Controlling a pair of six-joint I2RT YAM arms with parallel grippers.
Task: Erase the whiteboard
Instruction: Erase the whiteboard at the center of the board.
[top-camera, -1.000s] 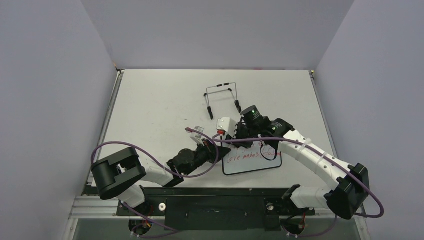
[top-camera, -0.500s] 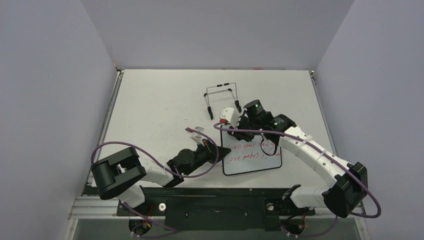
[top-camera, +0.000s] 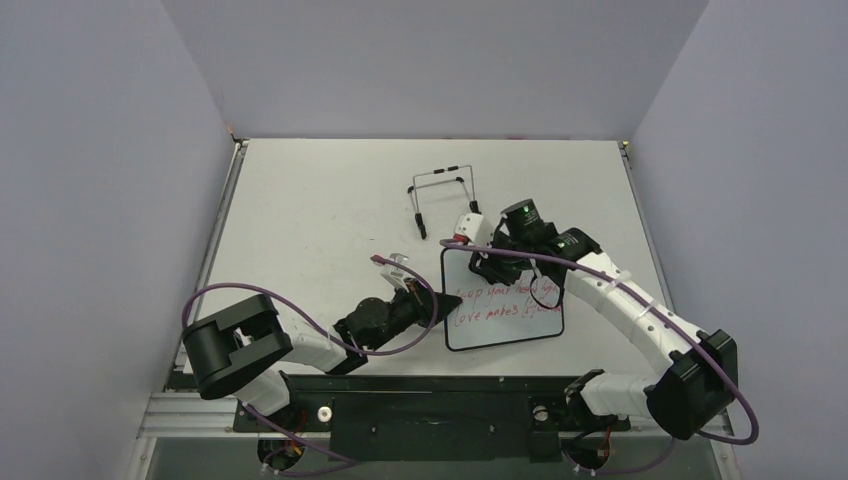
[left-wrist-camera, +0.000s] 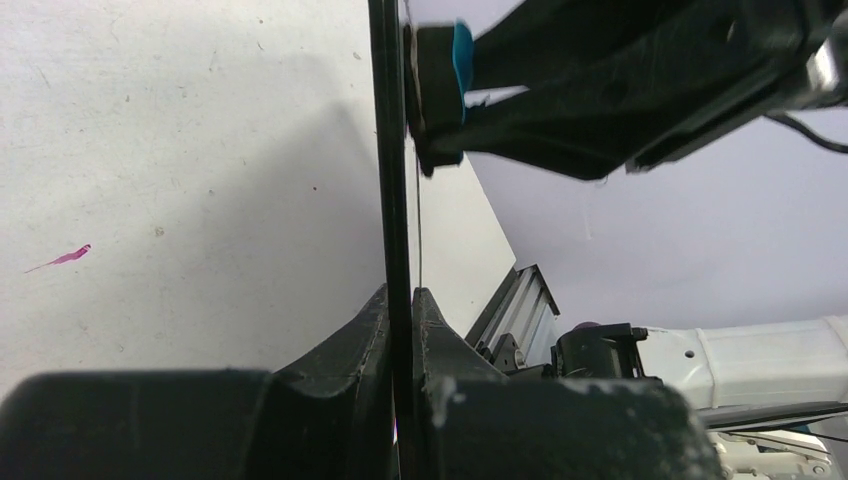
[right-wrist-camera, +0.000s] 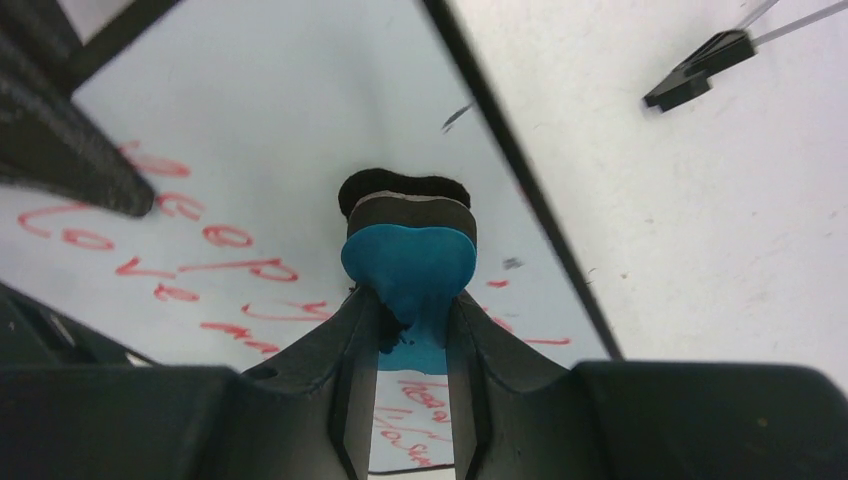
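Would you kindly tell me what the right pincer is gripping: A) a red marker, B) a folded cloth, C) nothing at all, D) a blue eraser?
D, since the right wrist view shows the right pincer shut on the blue eraser over the whiteboard.

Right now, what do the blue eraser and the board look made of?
Eraser: likely moulded plastic, matte blue, with a black felt-like pad, fuzzy at its edge. Whiteboard: smooth white surface, seemingly glossy, in a thin black frame, probably plastic.
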